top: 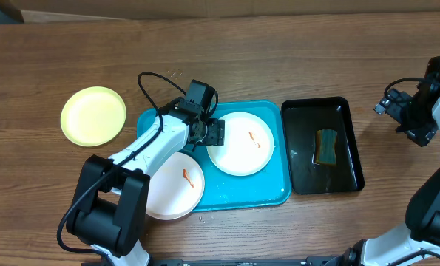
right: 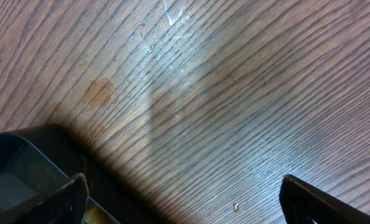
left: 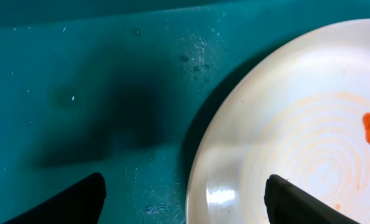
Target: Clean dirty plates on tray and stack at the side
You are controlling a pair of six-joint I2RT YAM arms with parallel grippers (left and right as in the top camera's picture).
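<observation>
The teal tray [top: 262, 193] holds a white plate [top: 242, 144] with an orange smear at its right. A second smeared white plate [top: 174, 186] hangs over the tray's lower left corner. A pale yellow-green plate [top: 94, 115] lies on the table at left; I see no smear on it. My left gripper [top: 214, 134] is open at the left rim of the right-hand white plate [left: 309, 143], one finger over the tray [left: 97, 93], one over the plate. My right gripper [top: 397, 111] is open and empty over bare wood, right of the black tray.
A black tray [top: 347, 129] with liquid and a sponge [top: 326, 145] stands right of the teal tray; its corner shows in the right wrist view [right: 17, 162]. Water drops lie on the teal tray [left: 197, 56] and on the wood [right: 172, 37].
</observation>
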